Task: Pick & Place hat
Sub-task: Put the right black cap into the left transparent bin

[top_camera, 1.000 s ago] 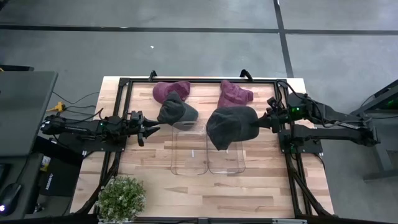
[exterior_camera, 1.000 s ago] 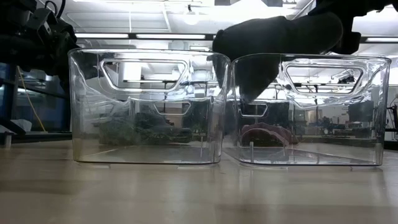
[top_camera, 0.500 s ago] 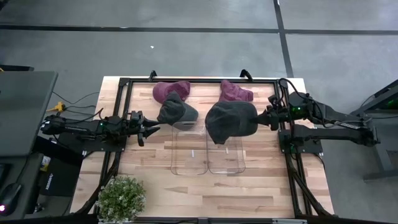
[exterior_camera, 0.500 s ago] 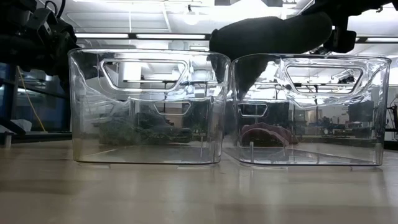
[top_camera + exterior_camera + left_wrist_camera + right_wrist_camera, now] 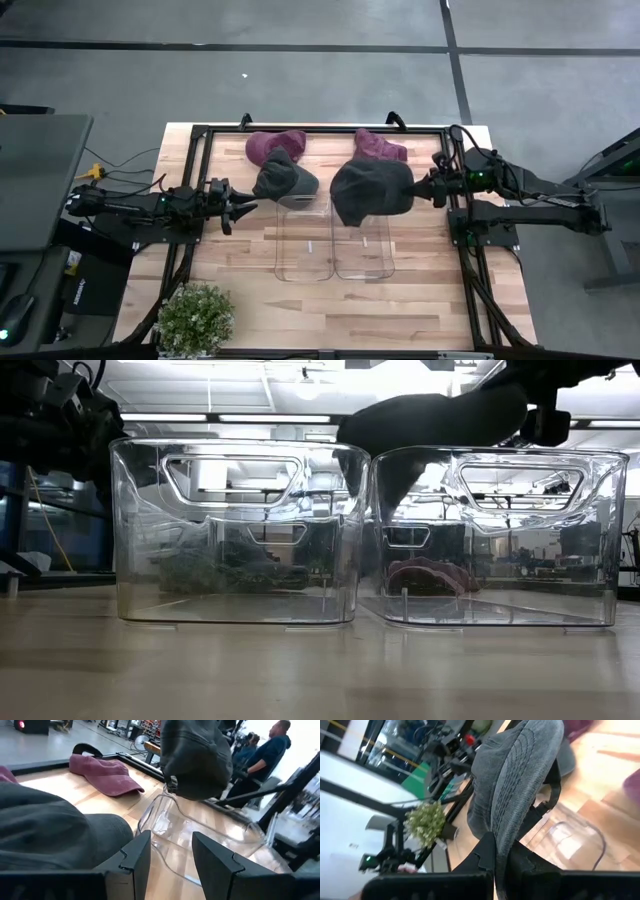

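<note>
Right gripper point(image 5: 432, 189): squeezed tight on the gray hat point(image 5: 368, 192), above the right clear bin point(image 5: 362, 262).
Left gripper point(image 5: 246, 208): fingers apart, holding nothing.
Wrist view only: a person point(image 5: 264, 754).

Right bin point(image 5: 362, 245) probably open below; grey cap point(image 5: 368, 190) overhangs its rim.

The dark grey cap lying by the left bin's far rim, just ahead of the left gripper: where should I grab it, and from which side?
Take the dark grey cap by its near edge, coming in level from the left, where the left gripper sits open. In the left wrist view the soft crown bulges right before the fingers; a pinch of that fabric edge looks easiest.
</note>
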Controlling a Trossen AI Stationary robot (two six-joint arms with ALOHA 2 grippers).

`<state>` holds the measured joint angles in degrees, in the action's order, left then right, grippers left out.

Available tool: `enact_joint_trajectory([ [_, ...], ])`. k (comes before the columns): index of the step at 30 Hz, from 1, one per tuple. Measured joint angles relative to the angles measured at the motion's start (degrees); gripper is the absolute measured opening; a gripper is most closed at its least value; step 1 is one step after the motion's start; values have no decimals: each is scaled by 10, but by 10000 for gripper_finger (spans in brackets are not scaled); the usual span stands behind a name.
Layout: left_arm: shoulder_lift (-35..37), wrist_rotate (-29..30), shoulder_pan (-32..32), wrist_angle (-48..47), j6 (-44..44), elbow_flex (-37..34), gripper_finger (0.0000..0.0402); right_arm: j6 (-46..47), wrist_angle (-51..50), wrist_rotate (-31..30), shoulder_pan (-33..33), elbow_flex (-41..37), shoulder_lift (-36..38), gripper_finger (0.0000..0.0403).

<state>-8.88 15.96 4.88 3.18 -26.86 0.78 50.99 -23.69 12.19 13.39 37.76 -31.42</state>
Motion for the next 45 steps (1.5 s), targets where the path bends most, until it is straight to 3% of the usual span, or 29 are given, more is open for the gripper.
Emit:
enact_joint_trajectory([
  [6,0,-56,0,16,-108,0,138,1,15,-51,0,0,0,5],
  [10,0,-12,0,18,-119,0,138,-4,19,-80,0,0,0,5],
  [17,1,-54,0,24,-170,0,138,-5,31,-84,0,0,0,6],
  [23,0,22,0,61,-300,11,138,-11,84,-95,0,0,-1,5],
  [30,-46,32,0,106,-193,61,140,-20,90,-129,0,0,-1,6],
  [33,-89,66,0,106,-168,89,150,-22,95,-144,0,0,-1,5],
  [41,-271,109,0,104,-98,179,220,-35,148,-157,0,0,-17,5],
  [45,-381,136,0,97,-1,244,255,-37,175,-157,0,0,-33,5],
])
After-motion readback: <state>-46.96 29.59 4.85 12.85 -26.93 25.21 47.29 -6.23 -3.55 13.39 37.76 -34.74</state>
